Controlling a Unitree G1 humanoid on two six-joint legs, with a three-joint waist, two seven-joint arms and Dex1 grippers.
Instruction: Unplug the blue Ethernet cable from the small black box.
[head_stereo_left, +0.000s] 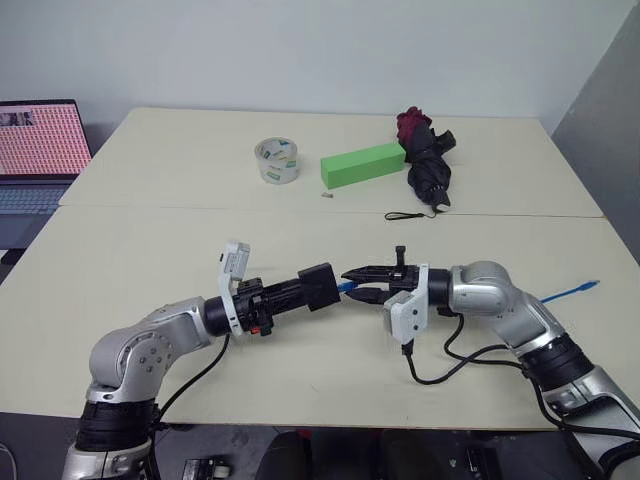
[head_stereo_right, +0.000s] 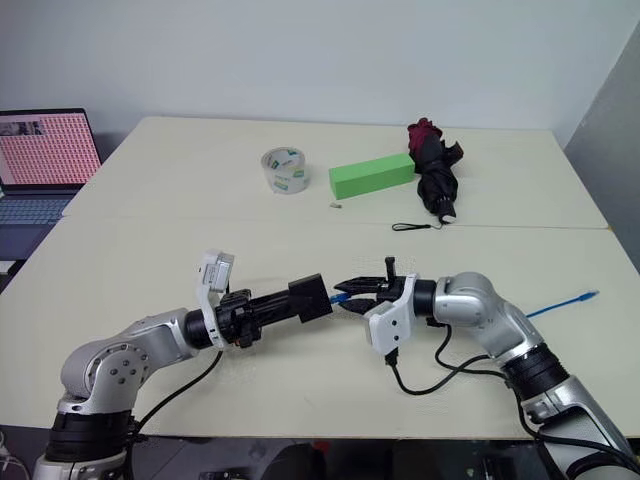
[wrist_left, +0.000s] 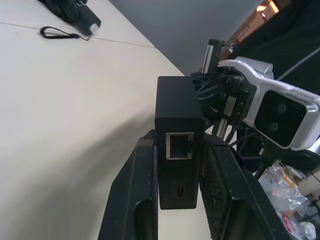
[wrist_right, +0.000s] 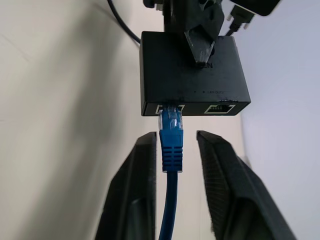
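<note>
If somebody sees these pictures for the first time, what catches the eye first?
At the table's near middle, the left claw clamps the small black box, and the blue Ethernet cable is plugged into it, between the open fingers of the right claw. Farther back lie a green block and a tape roll.

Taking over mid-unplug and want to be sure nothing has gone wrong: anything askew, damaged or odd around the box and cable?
Nothing stands out. The left gripper is shut on the small black box. The blue Ethernet cable is still plugged in, its plug straight between the right gripper's open fingers without touching them. No damage or kink is visible.
</note>
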